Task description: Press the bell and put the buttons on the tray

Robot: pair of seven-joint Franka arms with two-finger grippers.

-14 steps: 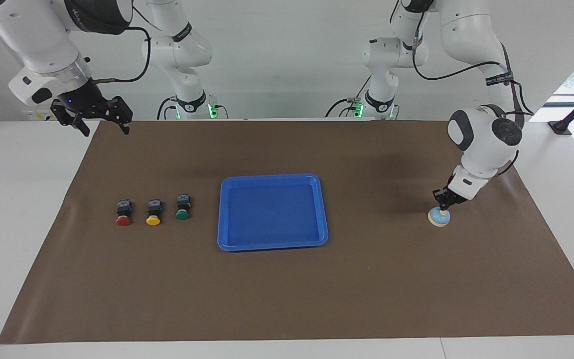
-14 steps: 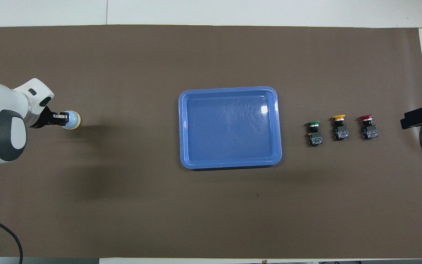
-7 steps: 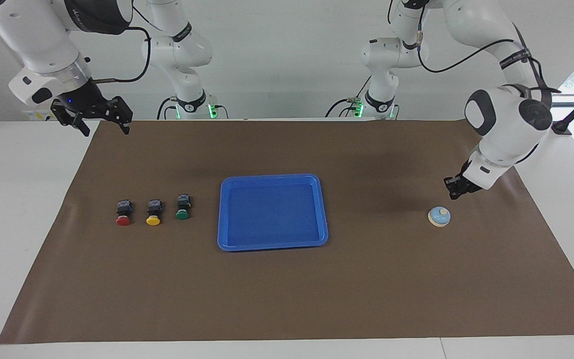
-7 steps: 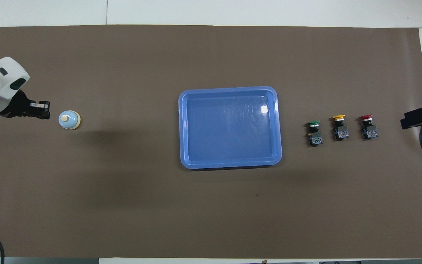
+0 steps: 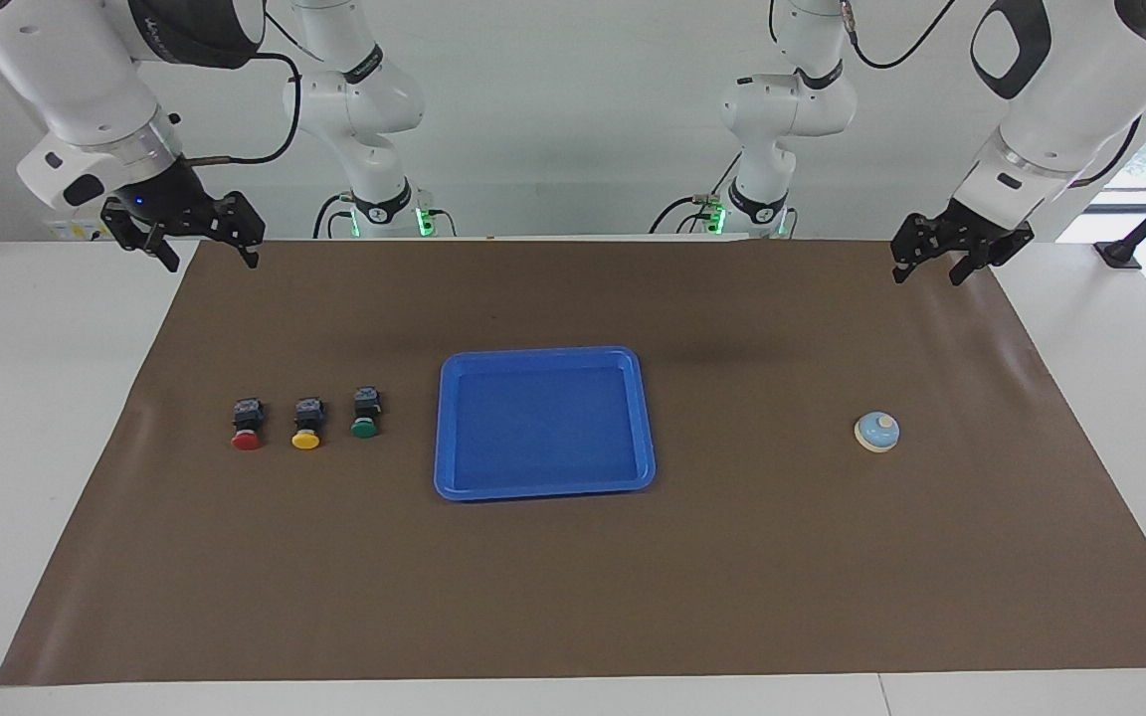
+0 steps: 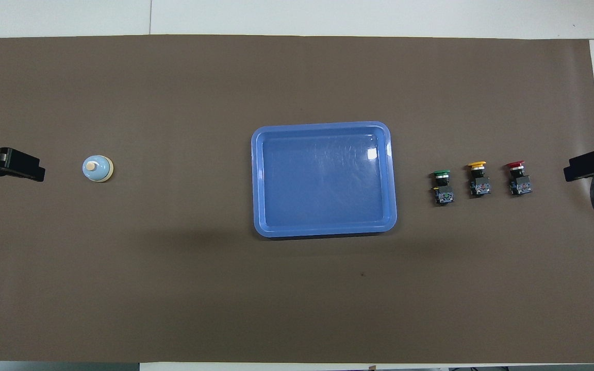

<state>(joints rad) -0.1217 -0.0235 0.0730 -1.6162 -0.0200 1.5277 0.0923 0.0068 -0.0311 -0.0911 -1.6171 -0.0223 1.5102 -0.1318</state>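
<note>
Bell, tray and buttons lie apart on the worktop, both pincers raised and holding nothing.

The bell [image 5: 876,432] sits alone on the brown mat [image 5: 573,597] toward the left arm's end, cream knob up, nothing touching it. The blue tray [image 5: 544,487] lies flat at the mat's middle, with nothing in it. Toward the right arm's end, the green button [image 5: 365,412], yellow button [image 5: 306,423] and red button [image 5: 247,424] stand in a row, the green one nearest the tray, caps pointing away from the robots. The left pincer [image 5: 961,257] hangs with fingers spread wide over the middle of the mat's edge at its own end. The right pincer [image 5: 197,242] waits, fingers wide apart, over the middle of the mat's edge at its end.
</note>
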